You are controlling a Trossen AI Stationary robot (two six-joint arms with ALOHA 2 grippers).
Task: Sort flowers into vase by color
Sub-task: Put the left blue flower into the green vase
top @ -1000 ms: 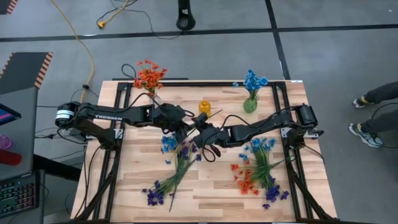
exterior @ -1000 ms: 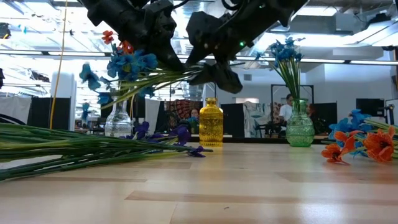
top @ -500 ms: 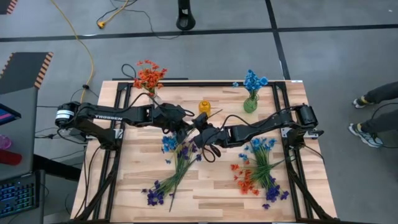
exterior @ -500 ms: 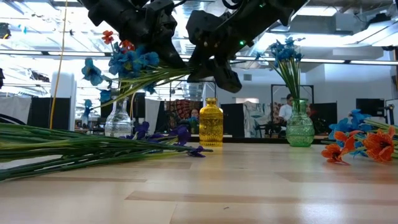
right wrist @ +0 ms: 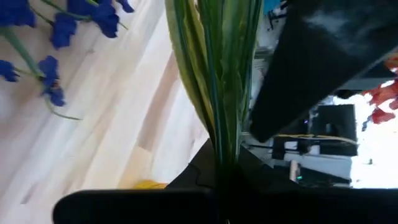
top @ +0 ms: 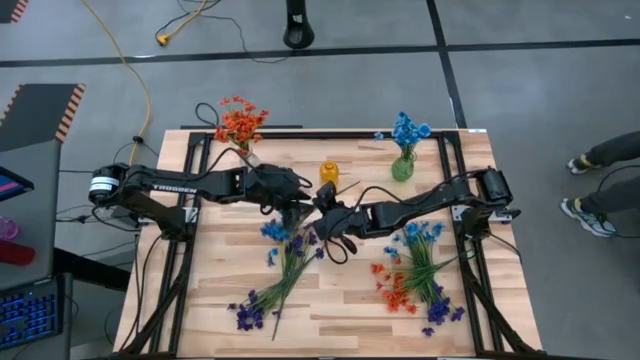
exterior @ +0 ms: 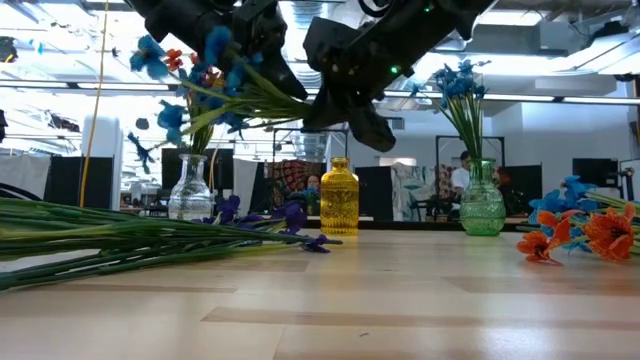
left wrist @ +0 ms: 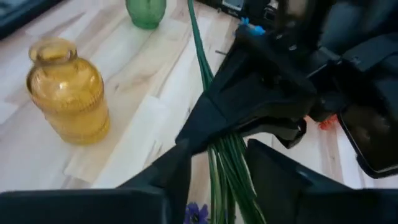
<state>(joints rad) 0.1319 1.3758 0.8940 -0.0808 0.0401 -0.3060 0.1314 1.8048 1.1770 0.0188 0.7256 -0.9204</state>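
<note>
The right pincer (right wrist: pixel 217 177) fingertips are within the picture, shut on the blue sprig's stems (right wrist: pixel 217 74)

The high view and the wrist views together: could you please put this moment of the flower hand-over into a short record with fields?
held item: bunch of blue flowers, stems raised above the table
right gripper: shut on the green stems
left gripper: fingers parted around the same stems
location: table centre, near the yellow vase
green vase: holds blue flowers
clear vase: holds orange flowers
loose on table: purple flowers and a mixed pile
</note>
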